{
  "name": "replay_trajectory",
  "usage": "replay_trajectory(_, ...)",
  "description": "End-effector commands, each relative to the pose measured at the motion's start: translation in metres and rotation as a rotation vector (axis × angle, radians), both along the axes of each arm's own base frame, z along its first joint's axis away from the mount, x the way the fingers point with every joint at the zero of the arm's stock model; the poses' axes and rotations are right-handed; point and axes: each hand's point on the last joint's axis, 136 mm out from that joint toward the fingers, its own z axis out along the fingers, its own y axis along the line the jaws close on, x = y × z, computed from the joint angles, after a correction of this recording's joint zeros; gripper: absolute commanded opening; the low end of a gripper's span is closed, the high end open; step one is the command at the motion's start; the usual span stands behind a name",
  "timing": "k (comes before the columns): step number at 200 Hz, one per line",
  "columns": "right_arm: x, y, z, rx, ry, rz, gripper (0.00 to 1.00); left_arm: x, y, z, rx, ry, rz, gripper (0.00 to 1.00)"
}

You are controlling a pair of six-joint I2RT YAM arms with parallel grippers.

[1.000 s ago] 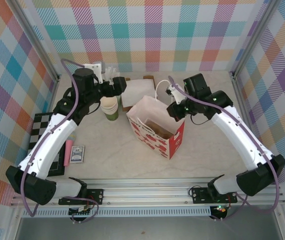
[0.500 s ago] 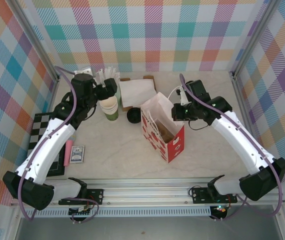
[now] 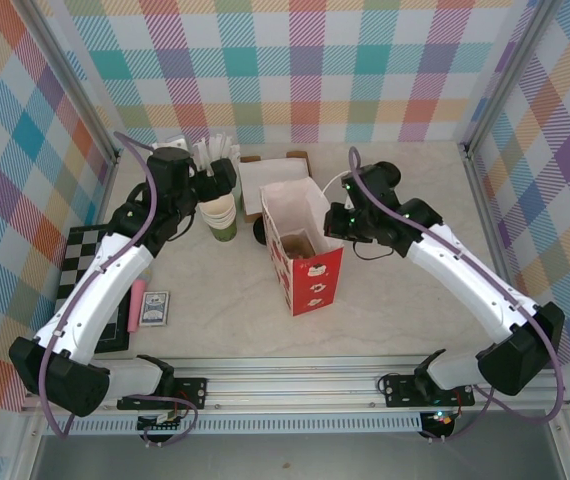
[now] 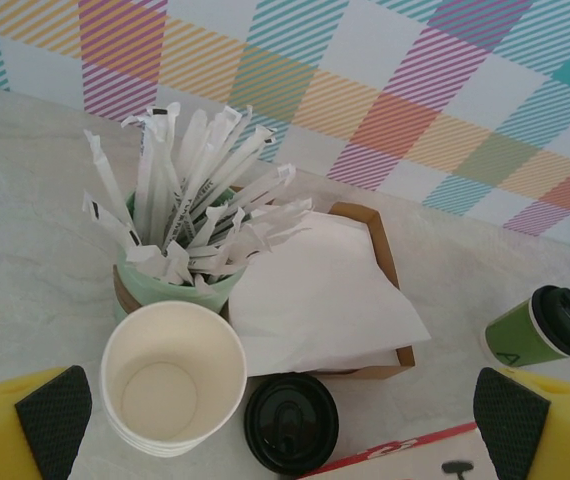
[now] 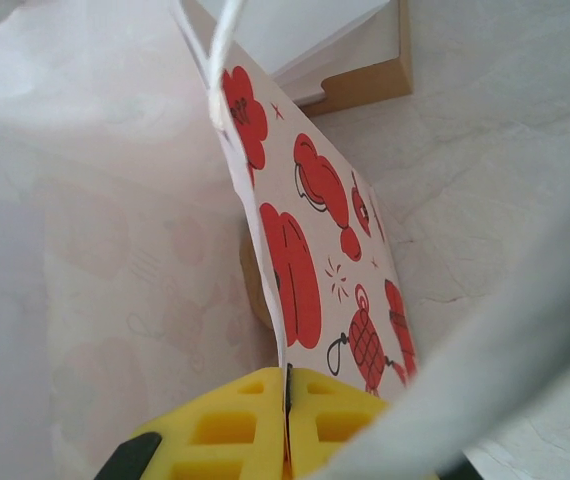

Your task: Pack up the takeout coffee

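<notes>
At the middle of the worktop (image 3: pixel 225 310) the red-printed paper bag (image 3: pixel 300 245) stands mouth up. The right gripper (image 5: pixel 287 432) has its fingers clenched on the bag's wall at the 3 o'clock side, which I judge is meant to steady it upright and open for loading. At about 10 o'clock from the bag, the left gripper (image 4: pixel 283 420) hangs over the stack of lidless cups (image 4: pixel 173 375) with its fingers released wide and empty, probably ready to go for the takeout coffee (image 4: pixel 547 325). That cup, lid on, stands on the worktop at 3 o'clock of the napkin tray (image 4: pixel 383 262), apart from both fingers and not yet packed.

The left wrist view gives the coffee's place, plus a loose black lid (image 4: pixel 290 422) and a cup of wrapped straws (image 4: pixel 180 210). The overhead view gives the bag's stance between the arms. The right wrist view gives the pinch itself, with yellow fingers meeting on the thin paper edge.
</notes>
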Motion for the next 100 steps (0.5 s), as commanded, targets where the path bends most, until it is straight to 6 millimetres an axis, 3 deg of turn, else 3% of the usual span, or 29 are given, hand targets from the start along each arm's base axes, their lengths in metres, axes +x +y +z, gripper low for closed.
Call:
replay_trajectory(1, 0.005, 0.010, 0.000, 0.030, -0.001, -0.040, 0.00, 0.001, -0.002, 0.008, -0.008, -0.017, -0.018, 1.00)
replay_trajectory(54, 0.005, 0.030, -0.003, 0.080, 0.013, -0.060, 0.00, 0.000, -0.006, 0.005, -0.009, -0.004, -0.044, 1.00)
replay_trajectory(100, 0.003, 0.024, -0.002, 0.051, 0.002, -0.085, 0.00, -0.006, -0.029, 0.008, -0.037, -0.002, -0.182, 1.00)
